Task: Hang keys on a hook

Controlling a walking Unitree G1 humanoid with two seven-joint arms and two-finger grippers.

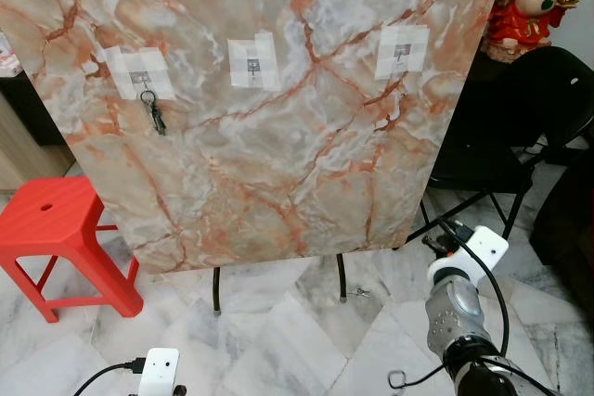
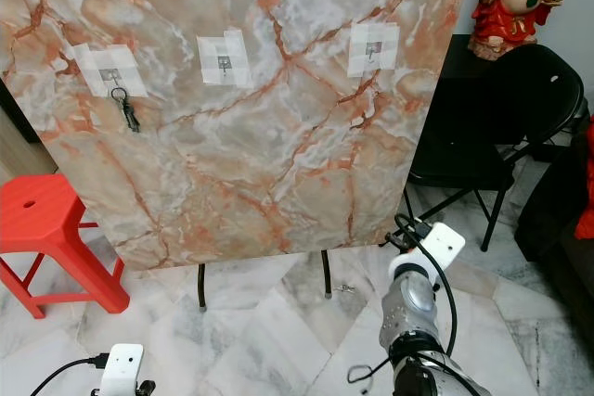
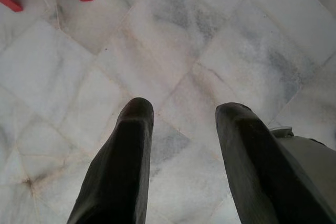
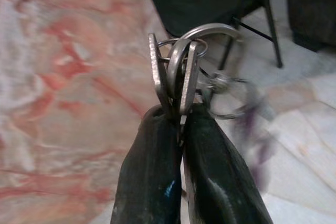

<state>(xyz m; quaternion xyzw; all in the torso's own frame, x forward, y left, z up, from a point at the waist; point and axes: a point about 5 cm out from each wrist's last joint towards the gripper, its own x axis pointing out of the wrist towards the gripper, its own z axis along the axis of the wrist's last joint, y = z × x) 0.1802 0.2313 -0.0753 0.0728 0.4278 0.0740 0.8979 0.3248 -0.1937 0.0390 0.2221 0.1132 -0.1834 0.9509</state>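
Right claw (image 4: 176,129) is pinching a bunch of keys (image 4: 178,74) by the blades, leaving the ring free for a bare hook (image 1: 401,49) at upper right of the marble board (image 1: 278,155), while left claw (image 3: 184,124) is hanging wide over the floor.

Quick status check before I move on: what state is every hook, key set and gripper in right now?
Left hook: taken, a dark key set hangs from it.
Middle hook: free.
Right hook: free.
Right gripper: shut on the keys, low beside the marble board.
Left gripper: open, holding nothing, over the floor.
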